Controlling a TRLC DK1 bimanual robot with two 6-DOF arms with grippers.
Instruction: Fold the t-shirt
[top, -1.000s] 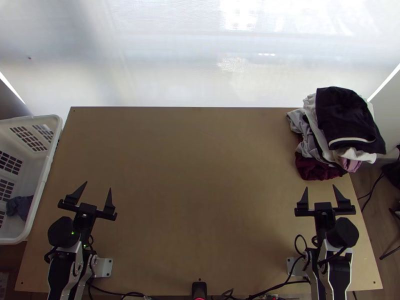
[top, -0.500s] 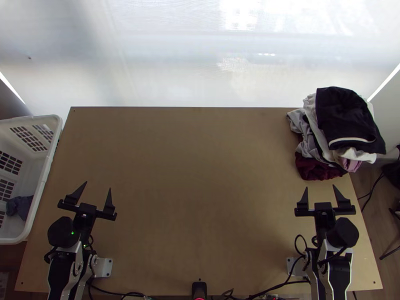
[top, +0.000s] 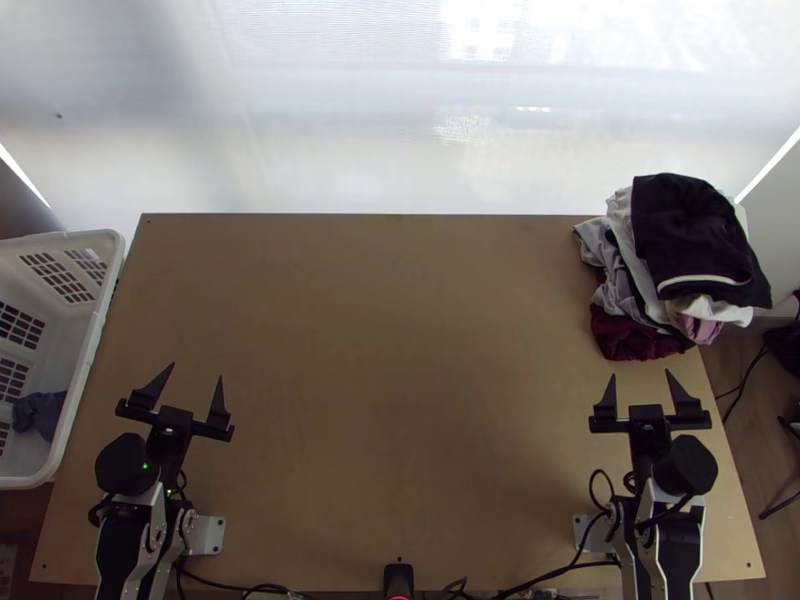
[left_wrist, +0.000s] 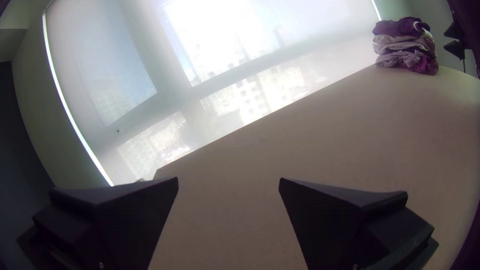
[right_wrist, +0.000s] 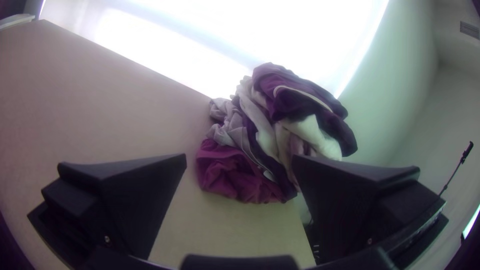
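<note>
Both end effectors are wide: the left gripper (top: 196, 371) has its two flat black fingers far spread, at 9 o'clock from the middle of the wooden table (top: 390, 340), and the right gripper (top: 640, 373) is equally spread at 3 o'clock. Their fingers point roughly to 12 o'clock, and both stand apart from the cloth.

Which cloth is the t-shirt, I cannot tell with certainty. At 2 o'clock, upon the far corner of the table, lies a pile of clothes (top: 690, 240); from the right gripper it is near 1 o'clock. On its top there is a dark garment (top: 685, 215) with a pale line, folded, and beneath it are white and grey layers. A burgundy cloth (top: 630, 335) is bunched low in the pile, at its 7 o'clock side.

Beyond the table's edge, at 9 o'clock, stands a white basket (top: 100, 290). Inside, toward its 6 o'clock, a dark blue-grey cloth (top: 42, 412) lies bunched. Behind the 12 o'clock edge hangs a pale blind (top: 330, 130).
</note>
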